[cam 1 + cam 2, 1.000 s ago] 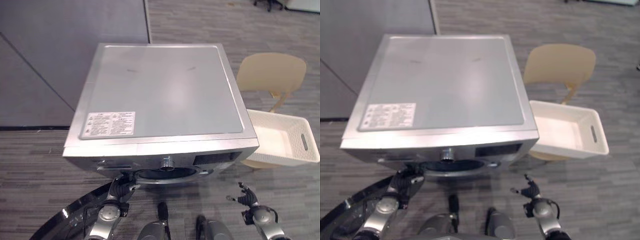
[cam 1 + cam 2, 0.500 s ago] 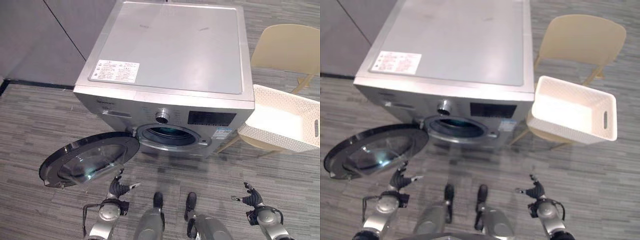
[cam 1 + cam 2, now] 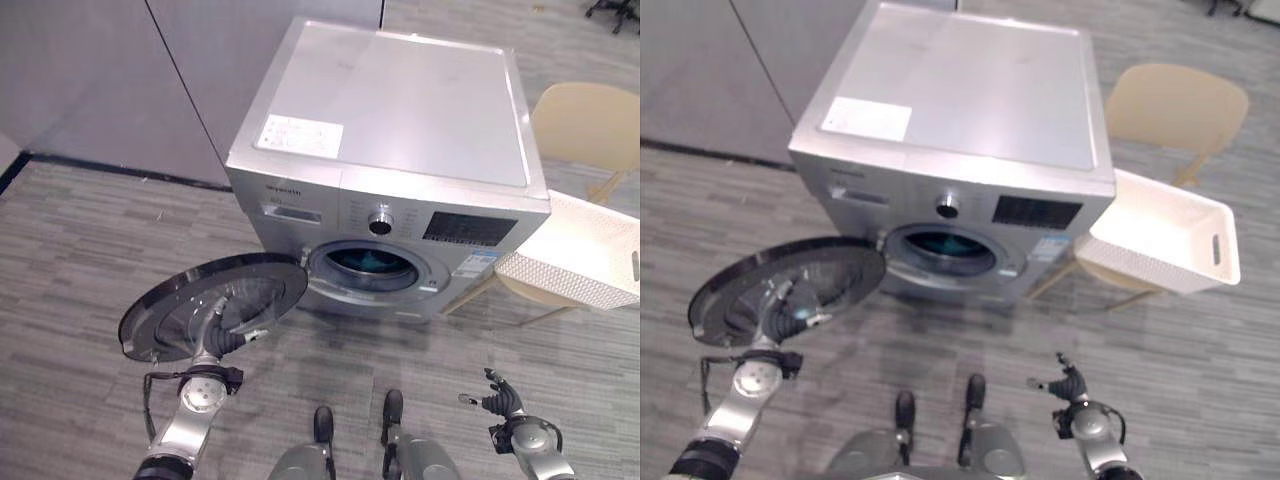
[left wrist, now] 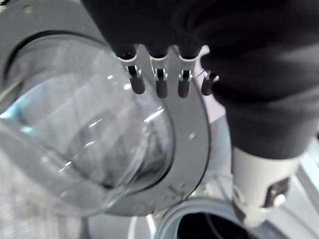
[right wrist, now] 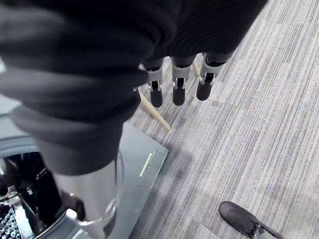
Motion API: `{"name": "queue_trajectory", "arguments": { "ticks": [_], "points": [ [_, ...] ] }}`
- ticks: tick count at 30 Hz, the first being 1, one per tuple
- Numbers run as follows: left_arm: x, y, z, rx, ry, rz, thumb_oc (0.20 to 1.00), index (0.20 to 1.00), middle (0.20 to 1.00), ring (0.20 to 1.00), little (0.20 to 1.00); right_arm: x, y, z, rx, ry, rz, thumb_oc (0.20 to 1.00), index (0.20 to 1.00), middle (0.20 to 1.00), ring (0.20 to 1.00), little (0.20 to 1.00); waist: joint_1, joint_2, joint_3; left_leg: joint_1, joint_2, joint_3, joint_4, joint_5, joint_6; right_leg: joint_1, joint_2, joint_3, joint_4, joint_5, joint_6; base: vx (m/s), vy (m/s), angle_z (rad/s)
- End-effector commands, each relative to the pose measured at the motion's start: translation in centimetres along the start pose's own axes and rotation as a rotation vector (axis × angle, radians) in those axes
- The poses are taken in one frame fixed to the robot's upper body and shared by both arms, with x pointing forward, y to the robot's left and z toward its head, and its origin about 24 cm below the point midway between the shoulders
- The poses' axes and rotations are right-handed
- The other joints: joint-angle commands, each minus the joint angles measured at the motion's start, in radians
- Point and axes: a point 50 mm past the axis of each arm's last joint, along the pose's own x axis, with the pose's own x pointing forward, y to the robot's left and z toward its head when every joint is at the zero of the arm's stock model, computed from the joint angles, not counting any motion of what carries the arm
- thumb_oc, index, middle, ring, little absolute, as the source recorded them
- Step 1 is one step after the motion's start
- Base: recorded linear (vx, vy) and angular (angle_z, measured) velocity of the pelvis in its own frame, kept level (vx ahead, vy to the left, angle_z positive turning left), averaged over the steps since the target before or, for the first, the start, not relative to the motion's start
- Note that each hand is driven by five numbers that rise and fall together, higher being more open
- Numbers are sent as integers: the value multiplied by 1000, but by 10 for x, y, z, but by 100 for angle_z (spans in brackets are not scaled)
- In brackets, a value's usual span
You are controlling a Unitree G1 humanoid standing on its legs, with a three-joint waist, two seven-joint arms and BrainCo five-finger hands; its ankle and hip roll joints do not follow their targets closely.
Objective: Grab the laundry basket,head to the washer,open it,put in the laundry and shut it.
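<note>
An office-like test space: grey striped carpet tiles, grey partition wall panels, a beige plastic chair, and a silver front-loading washing machine standing mid-floor.

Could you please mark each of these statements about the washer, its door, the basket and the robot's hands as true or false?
1. The washer door is shut. False: the door hangs wide open and the drum opening is exposed.
2. The left hand is at the open door, fingers straight. True.
3. The right hand holds the laundry basket. False: it is empty, over the floor, and the basket rests on a chair beside the washer.
4. The white basket looks empty. True.
5. The washer has a knob on its front panel. True.
</note>
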Motion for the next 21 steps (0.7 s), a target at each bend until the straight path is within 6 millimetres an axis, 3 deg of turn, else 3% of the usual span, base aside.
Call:
{"name": "queue_trajectory", "arguments": {
  "ticks": [1,4,8,16,21],
  "points": [
    [11,27,21,113,-116,120,1000,1000,1000,1000,1000,4,-13,14,-53,-65,-23,1000,1000,1000,1000,1000,2,6,-22,-61,11,-8,80,-56,-41,69,3,8,92,-169,73,52,85,-17],
    [42,69,38,239,-96,286,1000,1000,1000,1000,1000,4,-14,15,-92,-66,1,1000,1000,1000,1000,1000,-25,13,-26,-47,7,15,58,-54,-37,53,-4,21,106,-160,85,57,94,-15],
    [53,96,30,316,9,338,1000,1000,1000,1000,1000,5,-14,20,-122,-77,22,1000,1000,1000,1000,1000,-41,8,-9,-65,11,36,59,-50,-32,20,-1,33,109,-142,92,-12,39,-20],
    [44,103,-8,257,178,280,1000,1000,1000,1000,1000,11,-14,30,-145,-93,33,1000,1000,1000,1000,1000,-31,-20,61,-163,42,50,132,-50,-24,-69,10,62,162,-112,97,-114,-24,-18],
    [44,87,-8,162,165,263,1000,1000,1000,1000,1000,11,-14,35,-132,-108,32,1000,1000,1000,1000,1000,-24,-5,84,-228,59,31,150,-18,-27,-106,26,83,278,-156,86,-171,-75,7]
  ]
}}
